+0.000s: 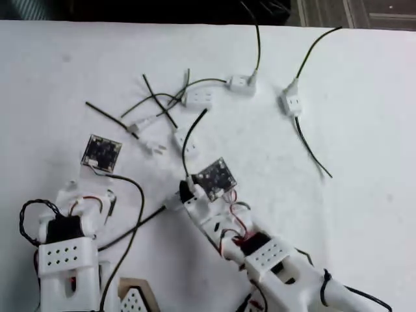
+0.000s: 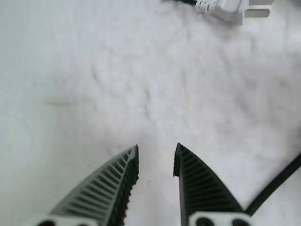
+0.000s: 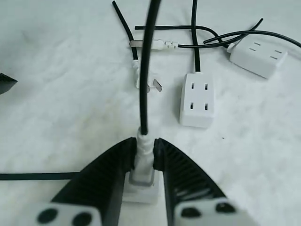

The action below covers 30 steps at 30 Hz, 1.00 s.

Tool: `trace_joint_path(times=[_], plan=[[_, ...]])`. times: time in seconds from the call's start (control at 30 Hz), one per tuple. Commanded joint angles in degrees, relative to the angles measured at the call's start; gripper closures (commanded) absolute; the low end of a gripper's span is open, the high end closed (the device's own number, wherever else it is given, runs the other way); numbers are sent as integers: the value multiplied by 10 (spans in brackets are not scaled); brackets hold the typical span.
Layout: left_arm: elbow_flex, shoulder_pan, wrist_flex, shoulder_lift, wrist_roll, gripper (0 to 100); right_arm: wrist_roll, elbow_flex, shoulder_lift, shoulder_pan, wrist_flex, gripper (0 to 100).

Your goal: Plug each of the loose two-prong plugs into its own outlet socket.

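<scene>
My right gripper is shut on a white two-prong plug with a black cord. The plug stands upright on a white outlet socket right below it; in the high view this gripper sits mid-table. Two loose white plugs lie ahead of it, beside two more outlet sockets. My left gripper is open over bare table, with a loose white plug well beyond its fingertips. In the high view the left gripper is at the lower left.
Two further outlet sockets with black cords lie toward the back. Short black cable ends cross around the loose plugs. A black cable runs beside my left gripper. The far right of the white table has free room.
</scene>
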Motion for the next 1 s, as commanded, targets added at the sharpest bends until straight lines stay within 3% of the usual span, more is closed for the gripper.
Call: trace_joint_path(times=[0.0, 0.97], plan=[[-3, 3, -11, -11, 1, 857, 5, -35, 31, 6, -13, 982], [-3, 3, -9, -11, 2, 857, 35, -59, 46, 15, -30, 982]])
